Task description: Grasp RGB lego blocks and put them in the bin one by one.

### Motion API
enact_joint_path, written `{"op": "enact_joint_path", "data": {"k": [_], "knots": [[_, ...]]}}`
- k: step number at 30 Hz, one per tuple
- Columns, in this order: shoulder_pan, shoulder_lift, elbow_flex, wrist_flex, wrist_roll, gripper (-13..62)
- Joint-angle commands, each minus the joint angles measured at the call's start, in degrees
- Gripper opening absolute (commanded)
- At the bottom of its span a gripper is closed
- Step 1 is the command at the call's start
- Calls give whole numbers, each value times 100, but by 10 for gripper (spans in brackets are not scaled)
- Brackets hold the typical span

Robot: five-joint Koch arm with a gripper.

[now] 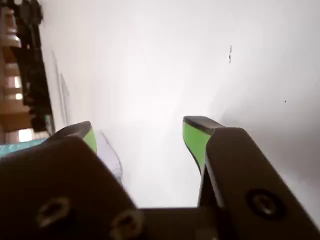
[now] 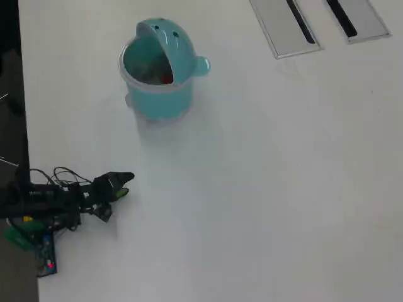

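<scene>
The teal bin stands upright at the top of the overhead view, its domed lid tipped back and its knob to the right. A small red block shows inside it; the rest of its inside is too dim to read. No loose block shows on the white table. My gripper lies low at the lower left, well below the bin, pointing right. In the wrist view the gripper is open, its green pads wide apart over bare table with nothing between them.
Two grey recessed slots sit at the table's top right. The table's left edge runs beside my folded arm. A green circuit board with wires lies there. Dark furniture fills the wrist view's left.
</scene>
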Motion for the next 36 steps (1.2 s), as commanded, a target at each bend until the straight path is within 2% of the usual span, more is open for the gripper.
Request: {"op": "enact_joint_path", "data": {"k": [1,9,18,36], "knots": [[44,404,237,-580,-9,326],[193,404,413,-571,62,333],[932,387,483,-88,334,332],[905,387,483,26,686,347]]}}
